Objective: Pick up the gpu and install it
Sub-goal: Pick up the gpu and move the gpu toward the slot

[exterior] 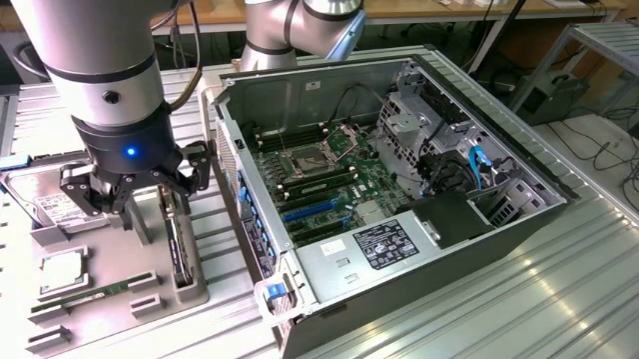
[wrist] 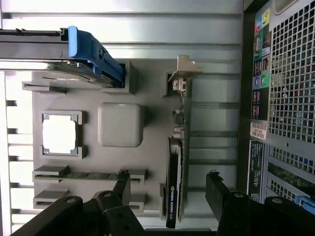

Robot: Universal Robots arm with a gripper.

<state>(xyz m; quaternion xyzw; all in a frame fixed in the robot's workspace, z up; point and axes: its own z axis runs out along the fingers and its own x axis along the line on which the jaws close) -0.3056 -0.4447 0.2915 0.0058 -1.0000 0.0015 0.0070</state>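
Black, the gpu [wrist: 173,167] stands on edge in its slot of the grey parts tray [wrist: 152,98] just beside the open computer case [exterior: 450,247], the claw [wrist: 167,183] above it with jaws wide apart — best, I judge, to square them across the black cooler, clear of the metal bracket.

A robotics lab is indicated. An opened black metal computer tower [exterior: 450,277] is laid on a ribbed aluminium desk [exterior: 539,314] beside a grey moulded parts tray [exterior: 194,299], with wooden workbenches [exterior: 420,9] behind.
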